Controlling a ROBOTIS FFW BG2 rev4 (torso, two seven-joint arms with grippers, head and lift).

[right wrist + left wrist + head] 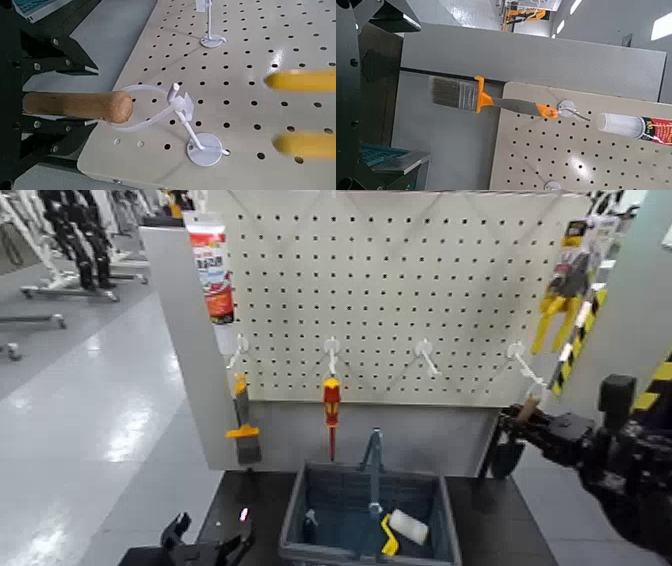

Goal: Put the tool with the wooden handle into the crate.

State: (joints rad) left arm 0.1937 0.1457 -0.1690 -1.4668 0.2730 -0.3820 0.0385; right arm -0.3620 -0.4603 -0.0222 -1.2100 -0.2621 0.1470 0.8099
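The trowel hangs at the right end of the pegboard (400,290), its tan wooden handle (526,407) by the hook and its dark blade (505,456) pointing down. My right gripper (532,425) is closing on the handle. In the right wrist view, the fingers (49,57) sit on either side of the wooden handle (75,105), and its white end loop (150,107) is still around the white hook (189,123). The dark crate (296,515) stands on the table below the board. My left gripper (208,548) is parked open at the table's front left.
A red-and-yellow screwdriver (331,405), a paintbrush with a yellow band (243,428) and a caulk tube (212,270) hang on the board. A yellow tool (560,300) hangs at far right. The crate holds a white roller (407,527) and has an upright handle (373,458).
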